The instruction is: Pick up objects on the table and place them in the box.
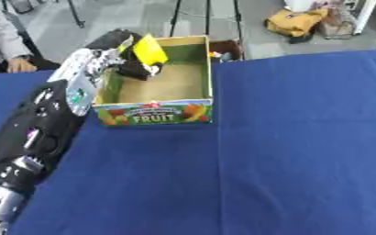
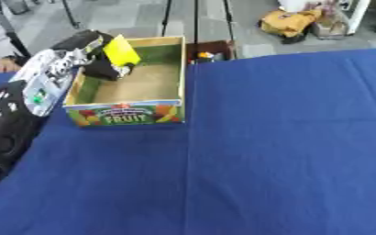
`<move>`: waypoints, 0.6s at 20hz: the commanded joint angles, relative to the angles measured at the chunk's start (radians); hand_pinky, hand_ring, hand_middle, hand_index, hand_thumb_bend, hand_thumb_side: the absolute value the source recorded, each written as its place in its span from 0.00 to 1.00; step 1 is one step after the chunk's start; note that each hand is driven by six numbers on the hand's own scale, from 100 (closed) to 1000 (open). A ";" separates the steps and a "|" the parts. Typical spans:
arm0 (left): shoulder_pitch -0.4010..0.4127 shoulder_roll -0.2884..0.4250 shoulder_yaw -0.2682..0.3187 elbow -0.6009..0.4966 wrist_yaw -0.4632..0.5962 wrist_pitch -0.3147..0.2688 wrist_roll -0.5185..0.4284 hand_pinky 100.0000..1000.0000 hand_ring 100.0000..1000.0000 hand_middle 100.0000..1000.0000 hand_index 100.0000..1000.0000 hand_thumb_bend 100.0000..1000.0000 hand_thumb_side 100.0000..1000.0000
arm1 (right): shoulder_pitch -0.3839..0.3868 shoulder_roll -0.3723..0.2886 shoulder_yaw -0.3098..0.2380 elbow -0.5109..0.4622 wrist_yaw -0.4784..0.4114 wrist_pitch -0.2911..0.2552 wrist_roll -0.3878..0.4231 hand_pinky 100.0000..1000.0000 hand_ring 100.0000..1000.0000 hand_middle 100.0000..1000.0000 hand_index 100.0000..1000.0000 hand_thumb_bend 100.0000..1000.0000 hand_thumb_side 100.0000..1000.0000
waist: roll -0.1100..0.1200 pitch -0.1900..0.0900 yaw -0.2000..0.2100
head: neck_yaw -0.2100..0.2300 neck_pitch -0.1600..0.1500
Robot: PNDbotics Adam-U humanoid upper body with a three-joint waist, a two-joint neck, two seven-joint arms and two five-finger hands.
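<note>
A cardboard box [image 1: 156, 113] with a "FRUIT" label on its front wall stands on the blue table at the upper left. My left arm reaches in from the lower left, and my left hand [image 1: 135, 66] hangs over the box's far left corner. Its fingers are curled round a flat yellow object [image 1: 149, 49], which is held tilted above the box's brown floor. Nothing else lies inside the box that I can see. My right hand shows in neither view.
The blue tablecloth [image 1: 303, 151] covers the whole table. A small dark container [image 2: 210, 51] with something orange sits just behind the box's far right corner. A person's sleeve and hand [image 1: 14, 64] rest at the table's far left edge.
</note>
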 commanded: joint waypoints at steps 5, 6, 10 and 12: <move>-0.022 0.011 0.030 0.041 -0.037 -0.010 0.022 0.40 0.43 0.41 0.59 0.00 0.48 | -0.022 -0.020 -0.001 -0.015 -0.015 0.000 -0.001 0.71 0.84 0.60 0.84 0.00 1.00 | -0.003 -0.010 -0.005 | 0.007 -0.024; -0.021 0.011 0.032 0.046 -0.040 -0.011 0.021 0.40 0.44 0.41 0.60 0.00 0.48 | -0.022 -0.021 -0.001 -0.015 -0.016 0.001 -0.002 0.71 0.84 0.60 0.84 0.00 1.00 | -0.004 -0.008 -0.005 | 0.007 -0.024; -0.014 0.010 0.034 0.060 -0.049 -0.016 0.012 0.44 0.48 0.48 0.66 0.00 0.50 | -0.023 -0.021 -0.002 -0.015 -0.017 0.003 -0.003 0.71 0.84 0.60 0.84 0.00 1.00 | -0.005 -0.005 -0.006 | 0.011 -0.026; -0.012 0.010 0.034 0.064 -0.056 -0.021 0.005 0.47 0.51 0.52 0.68 0.00 0.50 | -0.022 -0.020 -0.002 -0.015 -0.018 0.004 -0.004 0.71 0.84 0.60 0.84 0.00 1.00 | -0.006 -0.005 -0.006 | 0.011 -0.026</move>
